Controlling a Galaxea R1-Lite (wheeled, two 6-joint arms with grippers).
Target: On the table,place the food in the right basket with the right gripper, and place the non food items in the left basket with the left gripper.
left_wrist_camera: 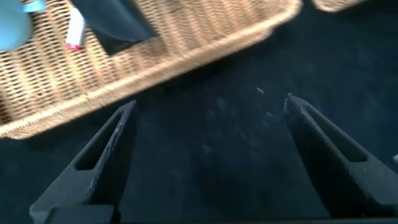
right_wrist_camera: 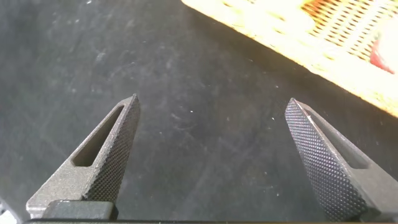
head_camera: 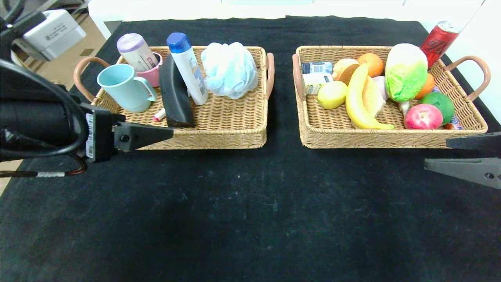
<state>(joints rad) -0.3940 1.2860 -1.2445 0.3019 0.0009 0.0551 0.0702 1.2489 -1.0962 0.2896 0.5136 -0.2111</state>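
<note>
The left basket (head_camera: pixel 219 138) holds a light blue cup (head_camera: pixel 124 87), a pink cup with a tube (head_camera: pixel 137 55), a white bottle with a blue cap (head_camera: pixel 188 66), a black item (head_camera: pixel 174 94), a pale blue bath pouf (head_camera: pixel 230 69) and a small pink-tipped stick (head_camera: pixel 159 114). The right basket (head_camera: pixel 372 139) holds a banana (head_camera: pixel 356 102), a lemon (head_camera: pixel 332 94), a cabbage (head_camera: pixel 405 71), an apple (head_camera: pixel 422 116) and other food. My left gripper (head_camera: pixel 169 135) (left_wrist_camera: pixel 211 101) hangs open and empty just in front of the left basket. My right gripper (head_camera: pixel 436 153) (right_wrist_camera: pixel 212 99) is open and empty by the right basket's near right corner.
A red can (head_camera: pixel 439 40) leans at the right basket's far right corner. Black cloth (head_camera: pixel 250 211) covers the table in front of both baskets. In the left wrist view the basket's front wall (left_wrist_camera: pixel 155 62) runs just beyond the fingers.
</note>
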